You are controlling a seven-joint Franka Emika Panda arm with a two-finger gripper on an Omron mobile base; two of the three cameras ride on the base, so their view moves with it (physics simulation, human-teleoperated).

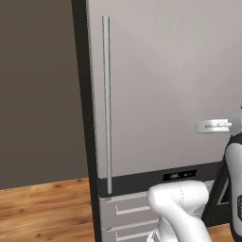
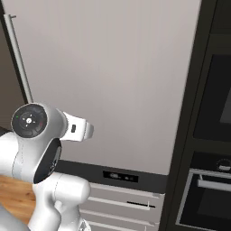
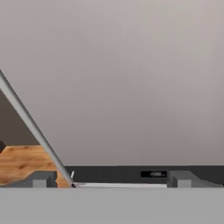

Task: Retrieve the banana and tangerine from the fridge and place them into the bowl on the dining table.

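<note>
— Fridge [image 1: 160, 85]? Stood shut, grey door facing the arm, long bar handle [image 1: 107, 104] along its left edge, drawers [image 1: 124, 210] below.

— Gripper [image 3: 111, 178]? Hung before the door, short of touching. Jaws spread wide, empty, one fingertip [image 3: 40, 179] low left in the hand view, near the handle's foot.

— Beside the fridge? Dark oven [image 2: 212, 189] on the right, wooden floor [image 1: 45, 210] on the left.

The wooden floor [image 1: 42, 208] runs in warm brown planks below the plain grey-brown wall [image 1: 38, 90]. The fridge [image 1: 160, 85] stands directly on it, door shut, with pale drawers [image 1: 124, 210] low down near floor level.
</note>
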